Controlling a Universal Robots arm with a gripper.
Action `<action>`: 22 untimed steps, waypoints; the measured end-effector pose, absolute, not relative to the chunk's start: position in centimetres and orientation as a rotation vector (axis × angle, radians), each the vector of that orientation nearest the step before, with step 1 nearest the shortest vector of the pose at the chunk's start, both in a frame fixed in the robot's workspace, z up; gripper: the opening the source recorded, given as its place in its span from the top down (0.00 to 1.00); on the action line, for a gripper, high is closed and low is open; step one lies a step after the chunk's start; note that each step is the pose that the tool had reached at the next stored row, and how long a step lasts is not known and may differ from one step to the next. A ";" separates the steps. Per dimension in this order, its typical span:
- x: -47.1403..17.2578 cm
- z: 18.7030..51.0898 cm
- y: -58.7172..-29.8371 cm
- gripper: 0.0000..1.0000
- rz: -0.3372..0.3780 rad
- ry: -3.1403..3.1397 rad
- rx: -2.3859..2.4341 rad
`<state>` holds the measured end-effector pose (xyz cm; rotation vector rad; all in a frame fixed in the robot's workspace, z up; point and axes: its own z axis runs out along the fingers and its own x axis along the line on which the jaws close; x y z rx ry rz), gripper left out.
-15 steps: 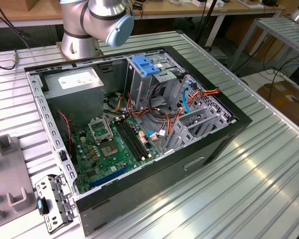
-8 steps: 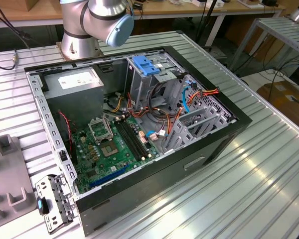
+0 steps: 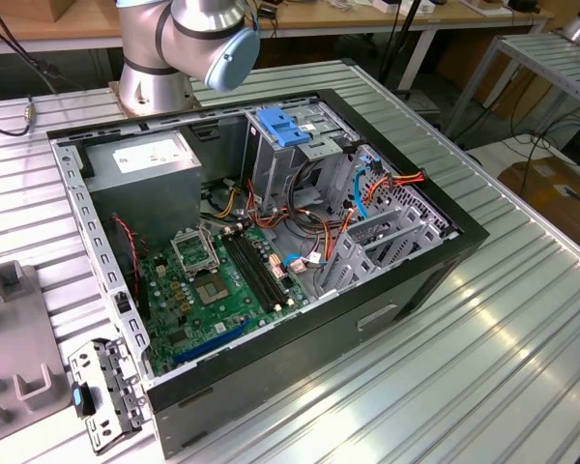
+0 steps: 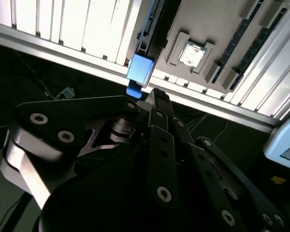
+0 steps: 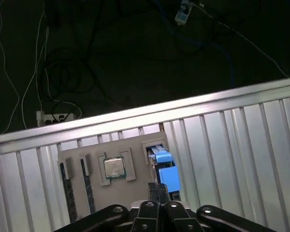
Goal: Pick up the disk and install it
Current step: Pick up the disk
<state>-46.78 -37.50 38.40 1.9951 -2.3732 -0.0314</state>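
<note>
Gripper [image 5: 159,189] fingers are narrow, almost together, holding nothing, poised over the disk [image 5: 163,174], which stands on edge in the tray [image 5: 135,142] beside 1 chip [image 5: 114,167]. Nothing is done: pickup and fitting into the case [image 3: 406,290] remain.

I can read no text. The white sticker [image 3: 147,155] on the power-supply box [image 3: 140,186], upper left of the exterior view, carries print too small to make out.
</note>
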 end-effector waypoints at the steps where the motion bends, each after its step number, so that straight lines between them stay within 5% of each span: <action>1: -46.8 38.4 -37.5 0.89 -0.031 -2.356 2.015; 22: -46.8 37.4 -37.1 0.89 -0.014 -2.076 2.304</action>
